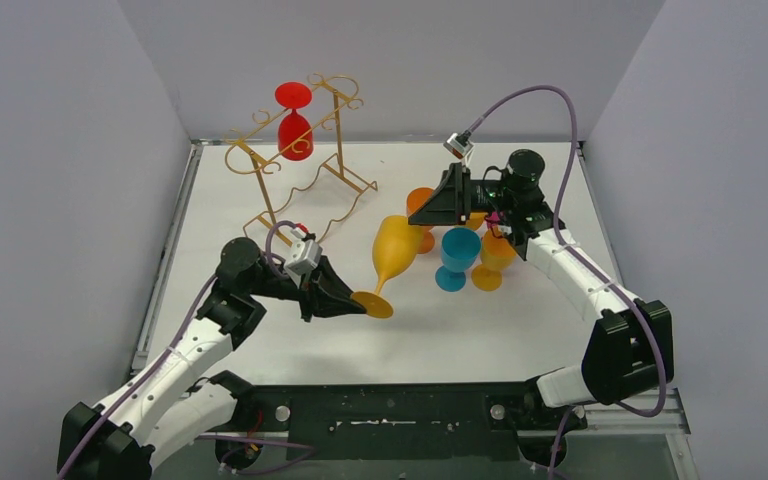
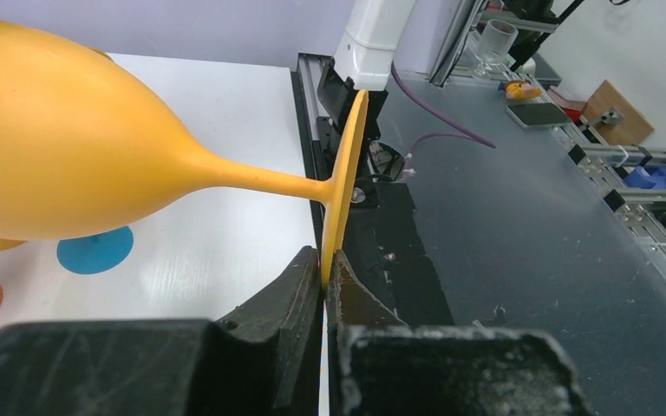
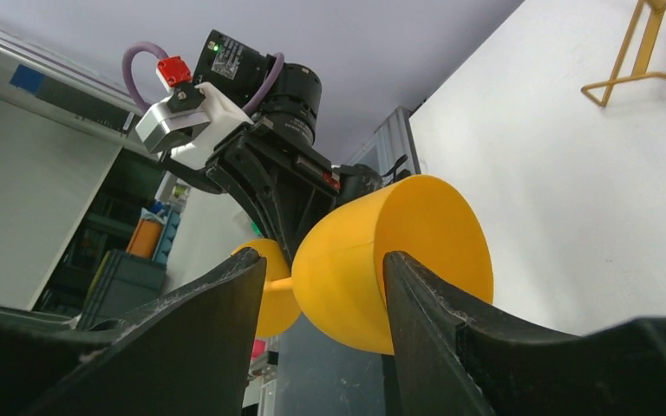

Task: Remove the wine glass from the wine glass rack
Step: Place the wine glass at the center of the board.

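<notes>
Back left on the worktop (image 1: 520, 330): gold wire rack (image 1: 341, 140), scroll hooks on top, wavy rails at the base. One red wine glass (image 1: 295, 135) hangs from it bowl-down. Near-centre: left pincer (image 1: 355, 300) clamped on the foot rim of a yellow wine glass (image 1: 397, 250). The glass is tilted, bowl pointing to the back, apart from the rack. Left arm (image 1: 190, 350) reaches high toward centre. Blue glass (image 1: 457, 255) upright just right. Right pincer (image 1: 422, 208) half open, aimed at the yellow bowl; contact unclear.
</notes>
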`<move>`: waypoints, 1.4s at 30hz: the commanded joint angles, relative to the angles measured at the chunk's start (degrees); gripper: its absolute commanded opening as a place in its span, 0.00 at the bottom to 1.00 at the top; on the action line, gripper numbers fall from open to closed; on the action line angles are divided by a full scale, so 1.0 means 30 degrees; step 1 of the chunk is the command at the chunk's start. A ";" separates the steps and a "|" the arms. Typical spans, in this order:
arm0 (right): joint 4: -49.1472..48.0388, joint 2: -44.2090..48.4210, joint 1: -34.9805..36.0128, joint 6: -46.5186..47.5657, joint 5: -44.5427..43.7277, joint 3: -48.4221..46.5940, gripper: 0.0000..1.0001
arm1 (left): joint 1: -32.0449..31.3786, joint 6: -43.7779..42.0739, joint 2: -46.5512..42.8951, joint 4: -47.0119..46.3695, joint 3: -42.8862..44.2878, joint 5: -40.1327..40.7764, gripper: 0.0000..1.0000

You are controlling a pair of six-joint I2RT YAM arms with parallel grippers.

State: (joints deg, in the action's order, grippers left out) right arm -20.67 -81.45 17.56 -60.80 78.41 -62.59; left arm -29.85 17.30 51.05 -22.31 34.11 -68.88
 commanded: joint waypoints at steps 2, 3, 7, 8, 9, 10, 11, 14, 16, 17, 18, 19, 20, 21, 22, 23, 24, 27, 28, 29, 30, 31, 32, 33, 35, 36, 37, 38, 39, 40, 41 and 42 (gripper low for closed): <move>-0.1167 -0.0169 0.0025 -0.0594 0.1191 0.0436 0.47 | 0.0072 -0.0427 0.0135 -0.0863 0.1110 -0.0902 0.00; -0.1194 -0.0142 0.0033 -0.0616 0.1196 0.0442 0.46 | 0.0068 -0.0425 0.0147 -0.0857 0.1111 -0.0936 0.00; -0.1195 -0.0177 0.0168 -0.0695 0.1226 0.0268 0.38 | 0.0046 -0.0392 0.0204 -0.0883 0.1100 -0.0902 0.00; -0.1234 -0.0183 0.0234 -0.0731 0.1266 0.0219 0.36 | 0.0046 -0.0393 0.0228 -0.0885 0.1110 -0.0892 0.00; -0.1425 -0.0191 0.0323 -0.0831 0.1378 0.0264 0.36 | 0.0046 -0.0411 0.0231 -0.0896 0.1085 -0.0899 0.00; -0.1918 -0.0200 0.0389 -0.1126 0.1483 0.0362 0.36 | 0.0046 -0.0406 0.0268 -0.0887 0.1082 -0.0896 0.00; -0.2423 -0.0186 0.0416 -0.1518 0.1555 0.0469 0.35 | 0.0046 -0.0398 0.0317 -0.0911 0.1060 -0.0914 0.00; -0.5045 -0.0185 0.0470 -0.3306 0.1826 0.0838 0.29 | 0.0018 -0.0362 0.0481 -0.0943 0.0996 -0.0991 0.00; -0.6894 -0.0174 0.0538 -0.4779 0.1910 0.1093 0.25 | 0.0017 -0.0439 0.0415 -0.1013 0.0949 -0.0962 0.00; -0.7516 -0.0186 0.0618 -0.5274 0.1941 0.1161 0.24 | 0.0017 -0.0475 0.0390 -0.1073 0.0912 -0.0940 0.00; -0.7880 -0.0206 0.0745 -0.5567 0.1997 0.1184 0.23 | 0.0017 -0.0484 0.0416 -0.1114 0.0885 -0.0916 0.00; -0.7969 -0.0234 0.0838 -0.5651 0.2040 0.1128 0.21 | 0.0017 -0.0514 0.0445 -0.1119 0.0856 -0.0898 0.00; -0.7991 -0.0242 0.0893 -0.5661 0.2024 0.1103 0.19 | 0.0017 -0.0496 0.0471 -0.1127 0.0900 -0.0877 0.00; -0.7972 -0.0268 0.0929 -0.5688 0.1996 0.1096 0.16 | 0.0017 -0.0504 0.0511 -0.1135 0.0905 -0.0878 0.00; -0.7984 -0.0293 0.0923 -0.5717 0.1948 0.1088 0.12 | 0.0017 -0.0495 0.0552 -0.1122 0.0884 -0.0864 0.00; -0.7993 -0.0293 0.0926 -0.5743 0.1917 0.1113 0.09 | 0.0017 -0.0512 0.0565 -0.1120 0.0878 -0.0818 0.00; -0.7979 -0.0275 0.0933 -0.5709 0.1840 0.1131 0.06 | 0.0017 -0.0503 0.0570 -0.1076 0.0851 -0.0659 0.00; -0.7879 -0.0364 0.0925 -0.5608 0.1634 0.1245 0.00 | 0.0010 -0.0724 0.0654 -0.0744 0.0725 -0.0395 0.00; -0.7877 -0.0386 0.0918 -0.5605 0.1548 0.1319 0.00 | -0.0010 -0.0723 0.0625 -0.0796 0.0667 -0.0287 0.00; -0.7939 -0.0389 0.0936 -0.5579 0.1449 0.1380 0.00 | -0.0012 -0.0727 0.0585 -0.0790 0.0624 -0.0215 0.00; -0.8024 -0.0356 0.0964 -0.5575 0.1371 0.1417 0.00 | -0.0012 -0.0753 0.0543 -0.0771 0.0549 -0.0089 0.00; -0.8057 -0.0319 0.0971 -0.5553 0.1310 0.1410 0.00 | -0.0012 -0.0826 0.0492 -0.0732 0.0539 0.0007 0.00; -0.8053 -0.0296 0.0961 -0.5506 0.1266 0.1409 0.00 | -0.0012 -0.0894 0.0466 -0.0687 0.0501 0.0096 0.00; -0.8071 -0.0248 0.0956 -0.5489 0.1242 0.1387 0.00 | -0.0012 -0.0902 0.0455 -0.0677 0.0497 0.0170 0.00; -0.8038 -0.0188 0.0971 -0.5368 0.1186 0.1398 0.00 | -0.0012 -0.0852 0.0506 -0.0651 0.0535 0.0310 0.00; -0.7912 -0.0163 0.0972 -0.5097 0.1155 0.1449 0.00 | -0.0012 -0.0695 0.0574 -0.0669 0.0611 0.0409 0.00; -0.7603 -0.0163 0.0968 -0.4735 0.1104 0.1509 0.00 | -0.0012 -0.0423 0.0612 -0.0653 0.0748 0.0440 0.00; -0.7165 -0.0130 0.0953 -0.4411 0.0998 0.1587 0.00 | -0.0012 -0.0246 0.0649 -0.0600 0.0993 0.0432 0.00; -0.6741 -0.0104 0.0966 -0.4107 0.0927 0.1677 0.00 | -0.0012 -0.0188 0.0650 -0.0472 0.1082 0.0446 0.00; -0.6581 -0.0075 0.0953 -0.3970 0.0881 0.1761 0.00 | -0.0012 -0.0210 0.0588 -0.0343 0.1195 0.0547 0.00; -0.6584 -0.0039 0.0948 -0.3917 0.0835 0.1867 0.00 | -0.0012 -0.0330 0.0459 -0.0151 0.1195 0.0695 0.04; -0.6573 0.0043 0.0951 -0.3844 0.0782 0.1924 0.00 | -0.0012 -0.0579 0.0359 0.0159 0.1140 0.0856 0.16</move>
State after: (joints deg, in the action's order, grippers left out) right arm -39.72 -82.41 19.16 -76.99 81.67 -58.26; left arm -29.89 15.70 52.60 -23.14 34.54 -72.29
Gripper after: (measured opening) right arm 0.069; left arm 0.036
